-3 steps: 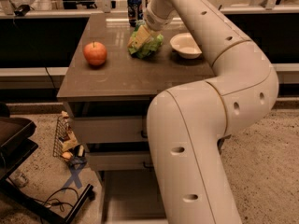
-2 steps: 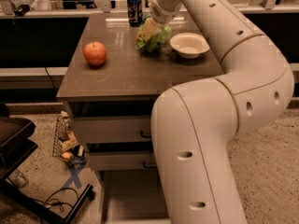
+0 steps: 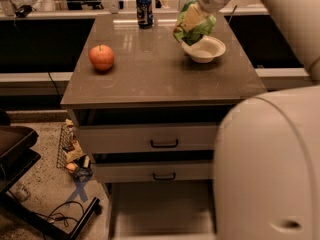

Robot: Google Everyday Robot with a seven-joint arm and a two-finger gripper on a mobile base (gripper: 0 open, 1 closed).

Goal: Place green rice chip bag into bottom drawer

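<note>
At the upper right of the frame, the robot's gripper (image 3: 203,6) is clamped on the top of the green rice chip bag (image 3: 196,26), which hangs crumpled just above the far rim of a white bowl (image 3: 205,50). It is hard to say whether the bag's lower edge touches the bowl. The gripper itself is largely in view. The bowl sits on the right side of the table (image 3: 150,79). A red apple (image 3: 101,57) stands well apart on the left, and a blue soda can (image 3: 144,5) rests at the back edge.

Below the tabletop, two upper drawers show black bar handles (image 3: 164,144). The bottom drawer (image 3: 155,209) is pulled out at the foot of the frame, and its plain grey floor is visible. Its right part is hidden behind the bulky white arm (image 3: 267,169) that fills the lower right. A wire basket (image 3: 69,148) of small, indistinct items leans by the cabinet at lower left.
</note>
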